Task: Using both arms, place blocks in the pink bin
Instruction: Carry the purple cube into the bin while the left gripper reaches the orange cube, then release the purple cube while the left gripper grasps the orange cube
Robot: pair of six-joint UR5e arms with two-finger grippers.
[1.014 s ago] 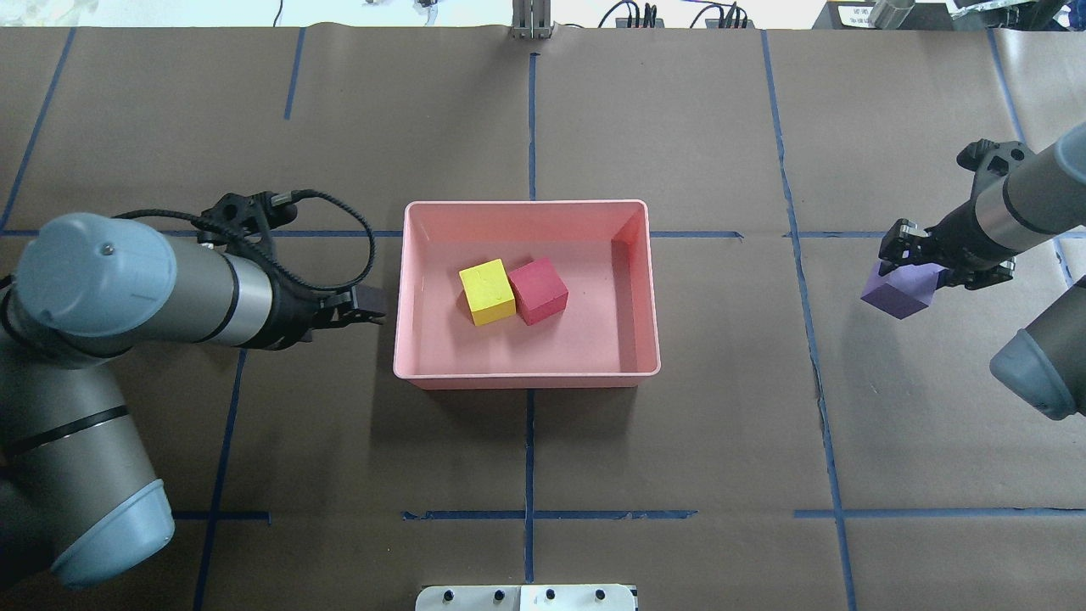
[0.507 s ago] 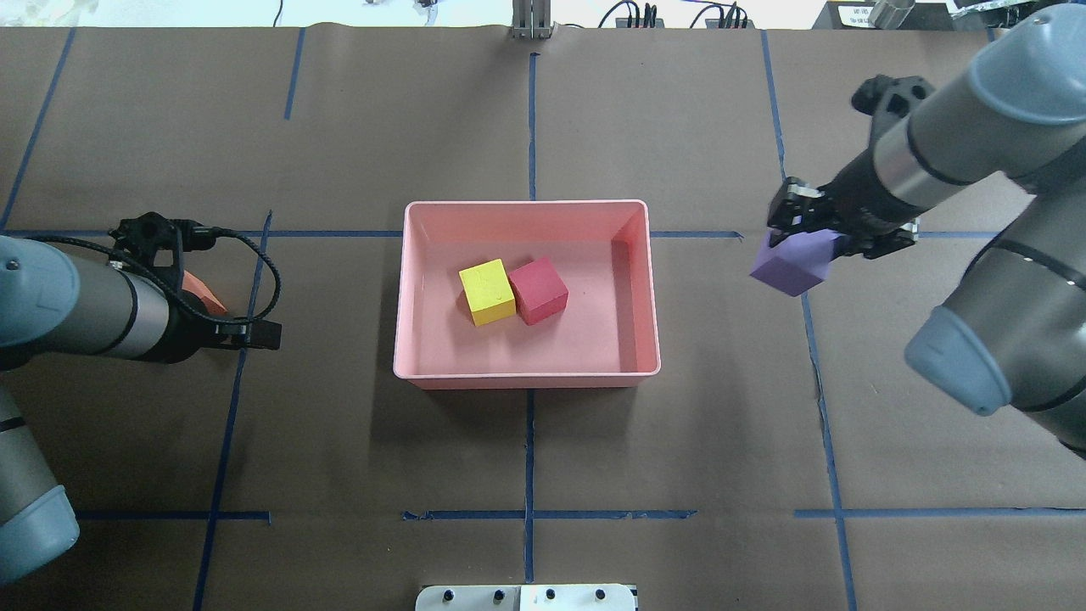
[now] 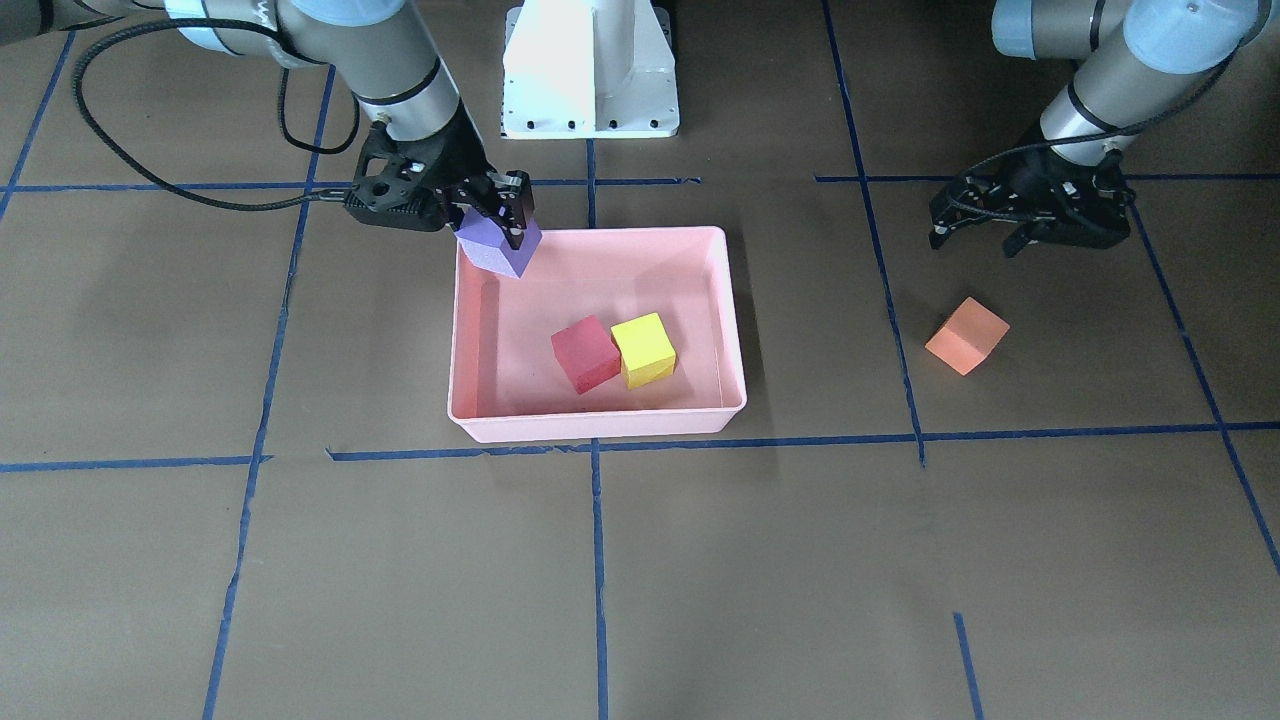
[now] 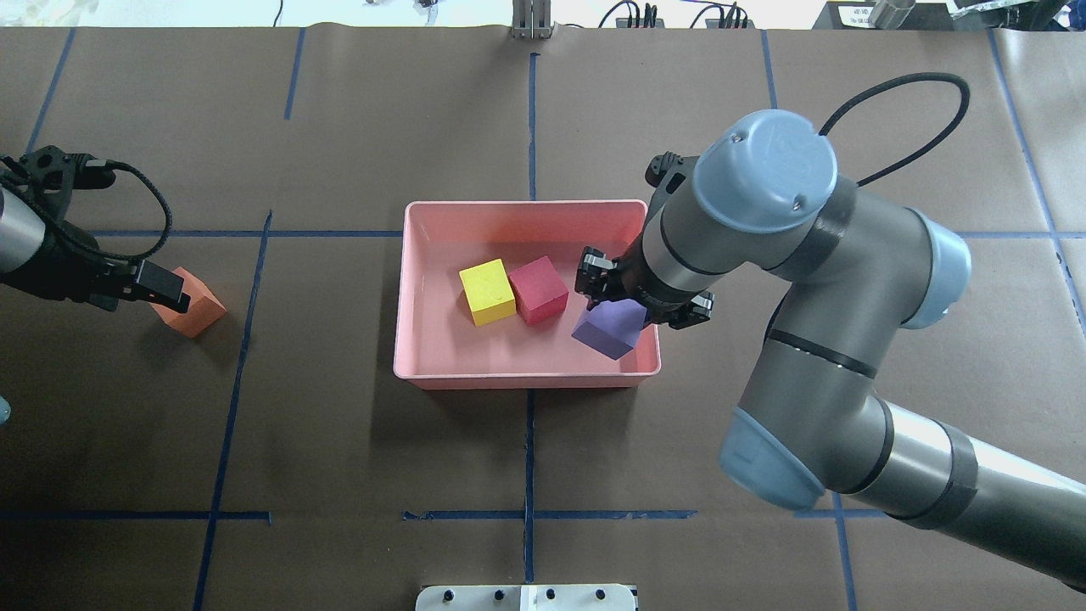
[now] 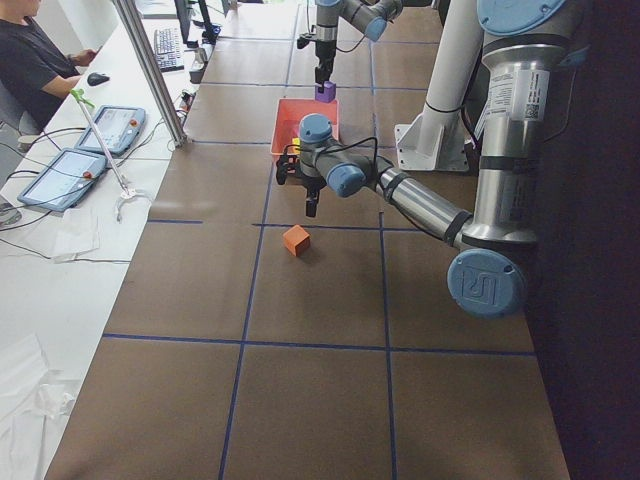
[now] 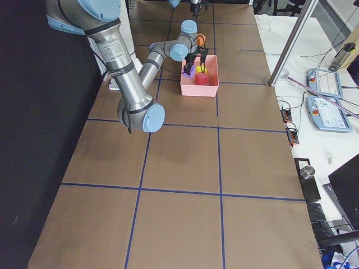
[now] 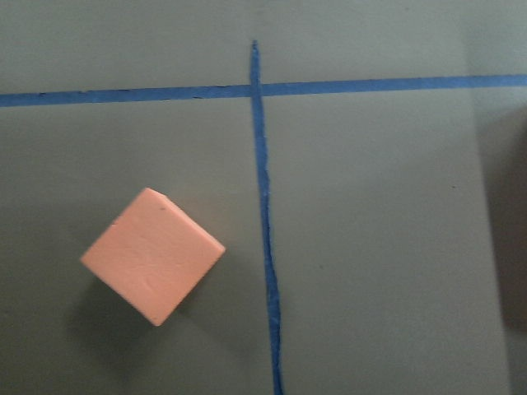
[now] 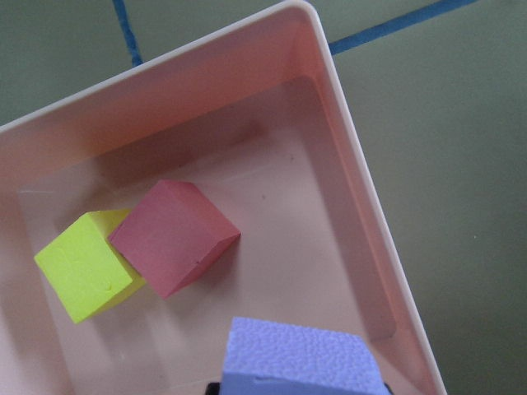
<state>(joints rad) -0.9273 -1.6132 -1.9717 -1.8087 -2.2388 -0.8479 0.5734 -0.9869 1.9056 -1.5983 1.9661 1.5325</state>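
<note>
The pink bin (image 4: 526, 379) sits mid-table and holds a yellow-green block (image 4: 486, 292) touching a red block (image 4: 538, 290). My right gripper (image 4: 629, 312) is shut on the purple block (image 4: 604, 331) and holds it tilted above the bin's right near corner; the right wrist view shows the purple block (image 8: 296, 358) over the bin floor. The orange block (image 4: 191, 304) lies on the paper far left of the bin. My left gripper (image 3: 978, 240) hovers beside it, open and empty. The left wrist view shows the orange block (image 7: 152, 255) alone.
Brown paper with blue tape lines (image 4: 529, 119) covers the table. The white pedestal base (image 3: 590, 70) stands on the near side of the bin. A side table with tablets (image 5: 105, 130), a metal post (image 5: 150, 70) and a seated operator (image 5: 30, 60) is along the far side.
My right arm has carried the purple block from the far right to over the bin's right side. My left arm has pulled away from the bin leftward to beside the orange block.
</note>
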